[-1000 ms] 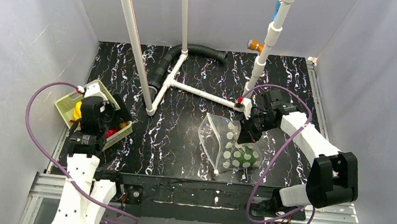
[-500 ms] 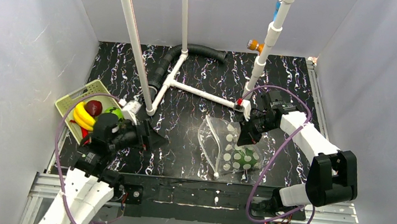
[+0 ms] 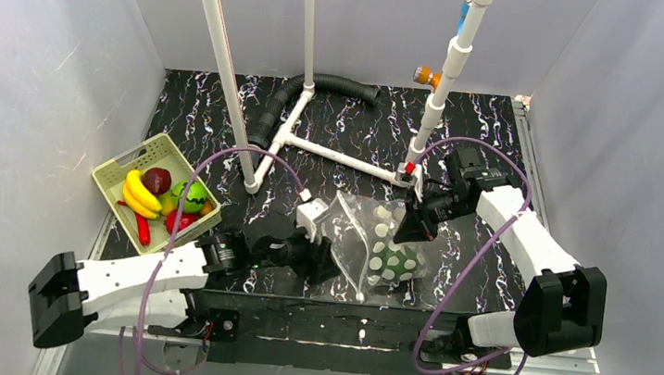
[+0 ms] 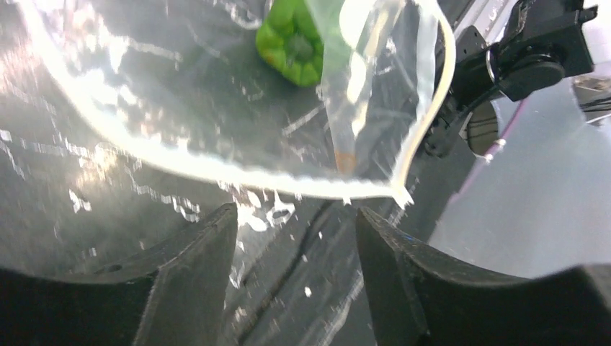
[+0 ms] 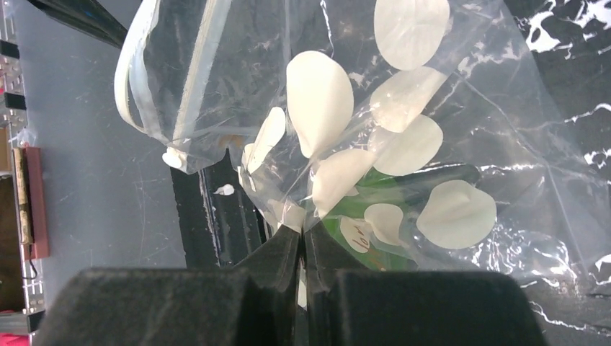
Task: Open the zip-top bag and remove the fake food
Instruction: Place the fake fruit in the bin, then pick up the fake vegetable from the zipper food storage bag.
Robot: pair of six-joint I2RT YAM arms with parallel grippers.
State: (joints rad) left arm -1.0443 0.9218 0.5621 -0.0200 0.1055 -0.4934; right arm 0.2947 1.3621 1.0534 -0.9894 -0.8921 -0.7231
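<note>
The zip-top bag (image 3: 368,247) lies near the middle of the tabletop (image 3: 317,121), toward its near edge, and one corner almost reaches that edge. A green piece (image 4: 292,43) of the fake food sits inside it, under the dotted plastic.

The right arm (image 3: 528,236) reaches in from the right side. The right jaws are together, clamped on a fold of the bag's upper face, and the plastic is bunched up between them in the right wrist view.

The left arm (image 3: 143,270) lies low along the near edge. The left jaws are apart with only tabletop showing in the gap. The bag's thick zip rim curves just ahead of their tips, not between them. I cannot tell whether they touch the plastic.

At the left edge stands a pale green basket (image 3: 127,152) holding a banana (image 3: 137,195), a dark red fruit (image 3: 158,179), a green fruit (image 3: 189,196) and a red chili (image 3: 142,228).

Bare tabletop shows between the basket and the bag, though the left arm crosses its near part. A narrower strip runs from the bag to the right edge. Behind the bag, a white pipe (image 3: 341,154) lies across the surface, with a black hose (image 3: 320,84) well beyond it.
</note>
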